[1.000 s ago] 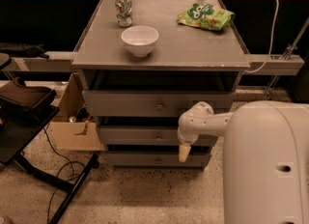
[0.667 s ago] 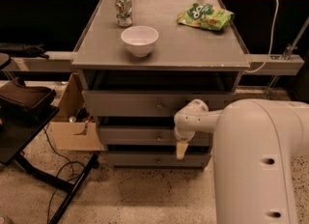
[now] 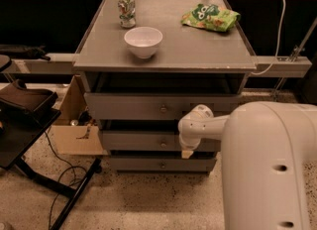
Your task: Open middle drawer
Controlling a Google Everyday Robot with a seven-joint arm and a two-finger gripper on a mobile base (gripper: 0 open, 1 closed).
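The grey cabinet has three drawers under its top (image 3: 198,55). The middle drawer (image 3: 133,141) is the second one, with a small round knob (image 3: 163,144) at the centre of its front. It looks shut, level with the drawers above and below. My gripper (image 3: 186,151) hangs from the white arm (image 3: 257,144) in front of the middle drawer's right half. It points down, a little to the right of the knob and apart from it. The arm hides the right ends of the drawers.
On the cabinet top stand a white bowl (image 3: 143,40), a can (image 3: 127,10) and a green snack bag (image 3: 210,17). A cardboard box (image 3: 74,125) sits on the floor at the left, next to a black chair (image 3: 25,105) and a black stand leg (image 3: 74,199).
My gripper has moved a little left across the middle drawer's front, toward the knob. The arm's body fills more of the right side. The drawers have not moved.
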